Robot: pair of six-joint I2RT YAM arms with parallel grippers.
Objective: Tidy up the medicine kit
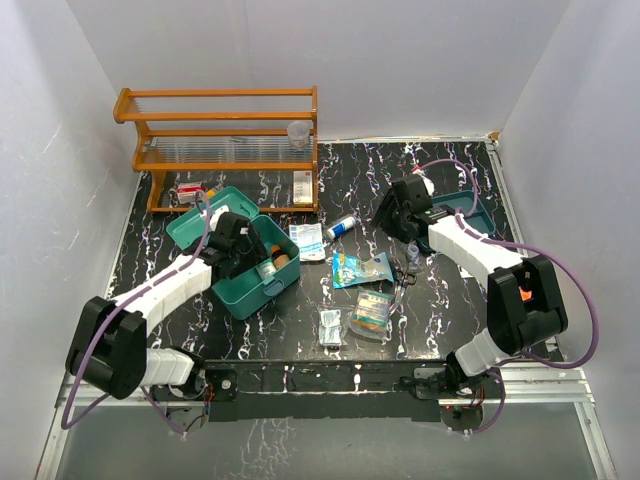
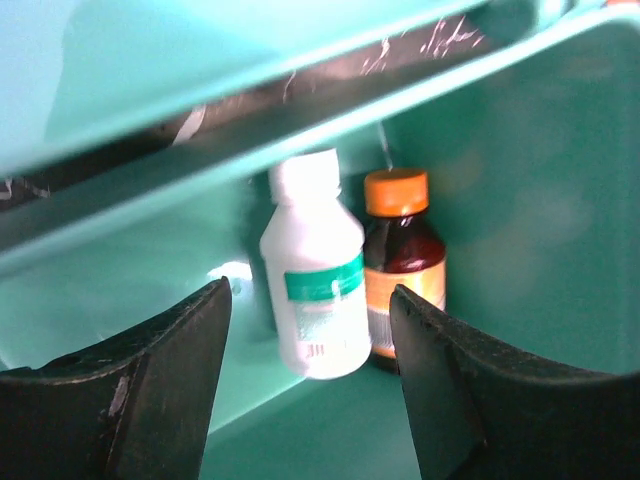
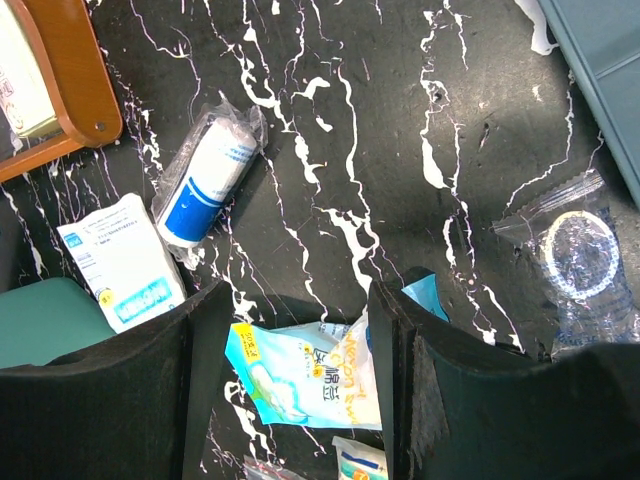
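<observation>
The teal medicine kit [image 1: 250, 298] stands open at the left, its lid [image 1: 198, 222] laid back. My left gripper [image 1: 246, 252] is open and empty, reaching down inside the box. In the left wrist view the gripper [image 2: 308, 300] faces a white bottle with a green label [image 2: 315, 270] and a brown bottle with an orange cap [image 2: 402, 262], both lying on the kit's floor. My right gripper [image 1: 396, 216] is open and empty above the table. In the right wrist view it [image 3: 292, 300] hovers over a light blue pouch [image 3: 310, 370].
Loose on the table are a blue-white roll [image 1: 342, 226], a white packet [image 1: 307, 241], the blue pouch [image 1: 362, 268], a clear bag [image 1: 413, 256], and two packets [image 1: 372, 312] [image 1: 331, 326]. A flat teal tray [image 1: 478, 212] lies at the right. A wooden rack [image 1: 225, 145] stands at the back left.
</observation>
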